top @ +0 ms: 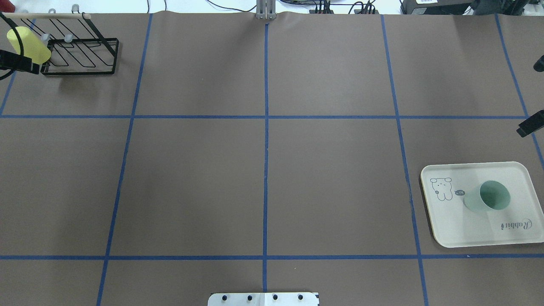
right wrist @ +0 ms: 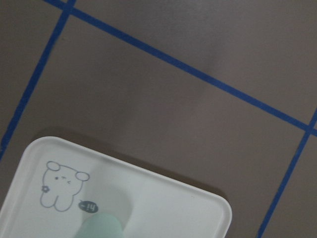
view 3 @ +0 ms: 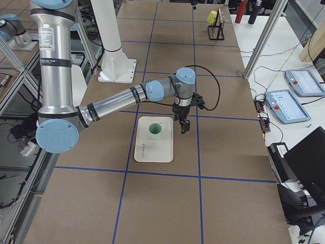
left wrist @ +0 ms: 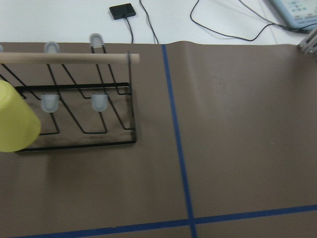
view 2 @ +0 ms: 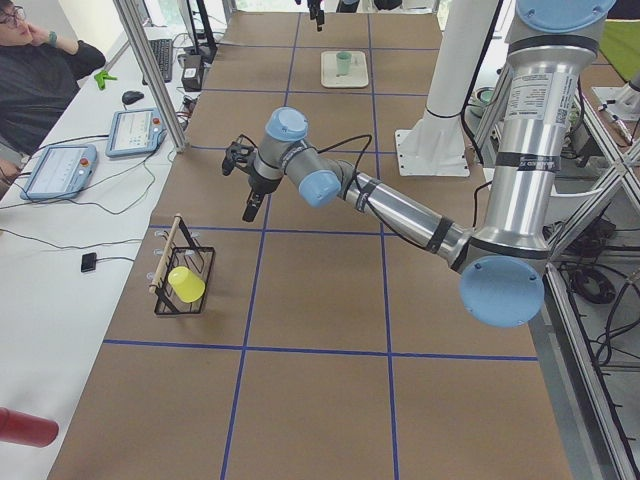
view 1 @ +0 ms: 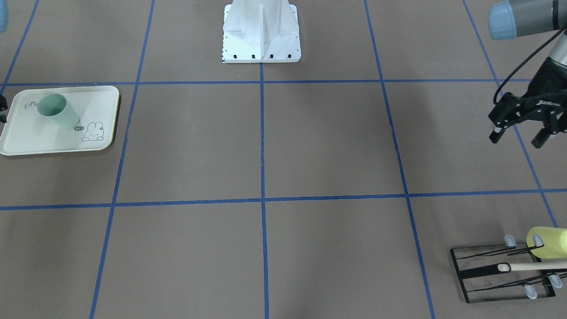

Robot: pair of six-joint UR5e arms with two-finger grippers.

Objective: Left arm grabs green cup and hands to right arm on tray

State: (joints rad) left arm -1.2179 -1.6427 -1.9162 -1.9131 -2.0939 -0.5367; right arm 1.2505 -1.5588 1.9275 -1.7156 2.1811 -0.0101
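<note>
Left gripper, fingers spread and empty, hangs above the table's left side, well apart from the green cup. The cup stands upright on the tray at the table's right end. Right gripper hovers just beyond the tray's far edge; its fingers are spread wide.

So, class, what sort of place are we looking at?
Probably a robotics lab workcell: a robot arm mounted at a table gridded with blue tape, and teach pendants on the side bench.
</note>
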